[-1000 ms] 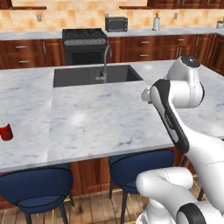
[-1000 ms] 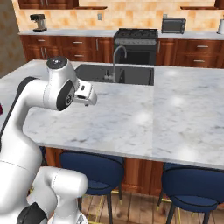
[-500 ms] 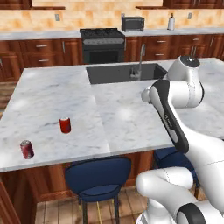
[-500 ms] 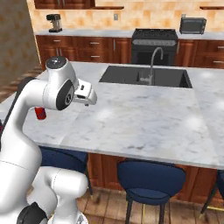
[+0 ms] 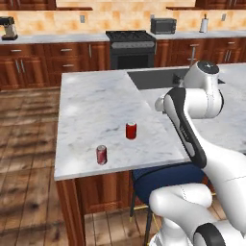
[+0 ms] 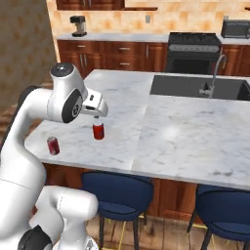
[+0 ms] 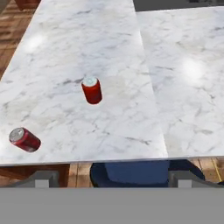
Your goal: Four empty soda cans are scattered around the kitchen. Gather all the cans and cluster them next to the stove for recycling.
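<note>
A: Soda cans first, but start from the end effector. How does it stand?

B: Spread wide and holding nothing, above the near edge of the marble table. In the hand view one grey fingertip sits at each lower corner, far apart, with bare marble and a blue stool between them.

A: And the nearest can to it?

B: A red soda can stands upright on the table, just ahead of the end effector, with a pale lid. In the right base view that can sits right below the robot's hand.

A: The other one?

B: A second red can, nearer the table's front corner and apart from the first. It looks upright in the left base view; in the hand view it appears tilted, likely from the camera angle.

A: Where is the stove relative to the table?

B: The black stove stands against the far wall, across the floor from the table, well apart from both cans. A sink with a faucet is sunk into the table's far side.
</note>
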{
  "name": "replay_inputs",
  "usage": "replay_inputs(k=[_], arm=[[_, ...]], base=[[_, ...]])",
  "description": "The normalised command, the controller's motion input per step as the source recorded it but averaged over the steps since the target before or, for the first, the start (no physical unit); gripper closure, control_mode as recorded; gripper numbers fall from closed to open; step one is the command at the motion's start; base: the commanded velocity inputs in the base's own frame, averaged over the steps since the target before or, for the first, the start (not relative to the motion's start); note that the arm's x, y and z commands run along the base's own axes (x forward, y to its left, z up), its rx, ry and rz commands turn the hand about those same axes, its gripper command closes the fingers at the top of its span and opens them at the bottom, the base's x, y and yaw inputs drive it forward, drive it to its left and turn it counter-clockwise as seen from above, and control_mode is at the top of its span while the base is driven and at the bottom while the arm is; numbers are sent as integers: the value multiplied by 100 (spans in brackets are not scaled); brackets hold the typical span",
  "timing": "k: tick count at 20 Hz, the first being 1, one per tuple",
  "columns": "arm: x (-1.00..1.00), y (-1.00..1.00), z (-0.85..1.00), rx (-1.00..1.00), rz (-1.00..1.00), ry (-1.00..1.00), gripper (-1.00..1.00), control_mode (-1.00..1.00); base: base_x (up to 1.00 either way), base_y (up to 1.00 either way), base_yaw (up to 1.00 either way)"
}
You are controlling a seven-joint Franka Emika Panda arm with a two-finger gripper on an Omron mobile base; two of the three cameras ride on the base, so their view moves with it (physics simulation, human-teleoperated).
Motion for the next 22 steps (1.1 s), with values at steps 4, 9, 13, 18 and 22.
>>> replay_inputs(k=[4, 9, 13, 18, 22], arm=[[0, 0, 0, 0, 0, 0, -100, 100], [0, 0, 0, 0, 0, 0, -100, 100], [0, 0, 0, 0, 0, 0, -100, 100], [0, 0, 0, 0, 0, 0, -100, 100], [5, 24, -9, 0, 0, 2, -100, -100]], base=[[72, 73, -18], [92, 50, -21], [3, 0, 0], [0, 0, 0], [0, 0, 0]])
